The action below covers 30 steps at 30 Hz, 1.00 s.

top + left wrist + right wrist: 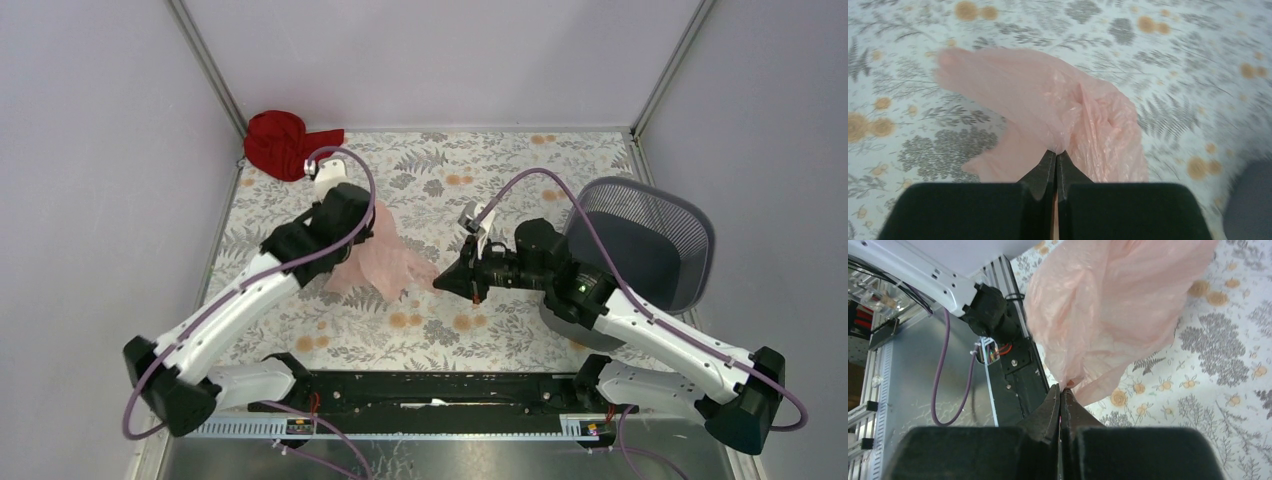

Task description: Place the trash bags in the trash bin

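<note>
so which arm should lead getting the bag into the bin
Right, probably. The right gripper and left gripper both pinch the bag, but the bin sits just beside the right arm, while the left holds the bag's end farther from it.

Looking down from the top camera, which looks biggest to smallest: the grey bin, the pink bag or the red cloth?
Largest: grey bin.
Then pink bag and red cloth, which look about alike. The bag is bunched and partly hidden, so I won't rank those two.
</note>
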Available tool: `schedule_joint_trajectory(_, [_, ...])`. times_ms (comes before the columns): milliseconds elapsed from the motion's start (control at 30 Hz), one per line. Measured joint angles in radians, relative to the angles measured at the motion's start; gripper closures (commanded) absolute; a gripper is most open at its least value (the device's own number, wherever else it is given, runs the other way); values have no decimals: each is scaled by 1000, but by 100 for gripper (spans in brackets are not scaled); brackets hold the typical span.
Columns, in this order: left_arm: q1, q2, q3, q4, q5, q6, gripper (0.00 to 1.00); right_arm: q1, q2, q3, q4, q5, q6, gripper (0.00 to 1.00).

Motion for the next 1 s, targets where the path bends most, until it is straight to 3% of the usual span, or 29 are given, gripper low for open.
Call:
schedule_joint_trajectory(200, [201, 278, 70, 7, 61, -26, 100, 0, 7, -87, 5, 0, 8, 100])
schedule_joint_trajectory(433, [230, 528, 230, 10, 87, -37, 100, 13, 25, -99, -33, 69, 6, 100])
schedule_joint_trajectory(600, [245, 585, 314, 22, 149, -24, 100, 19, 3, -99, -93, 291, 5, 100])
schedule_joint_trajectory(667, [247, 587, 333, 45, 217, 14, 74, 20, 6, -96, -120, 441, 10, 100])
schedule_joint_trajectory(767, [245, 578, 341, 68, 333, 93, 8, 20, 65, -67, -172, 645, 34, 100])
schedule_joint_trajectory(800, [242, 571, 339, 70, 362, 118, 2, 20, 100, -50, -195, 712, 47, 100])
schedule_joint_trajectory(1000, [231, 307, 139, 88, 456, 188, 1, 20, 193, -23, -242, 904, 105, 100])
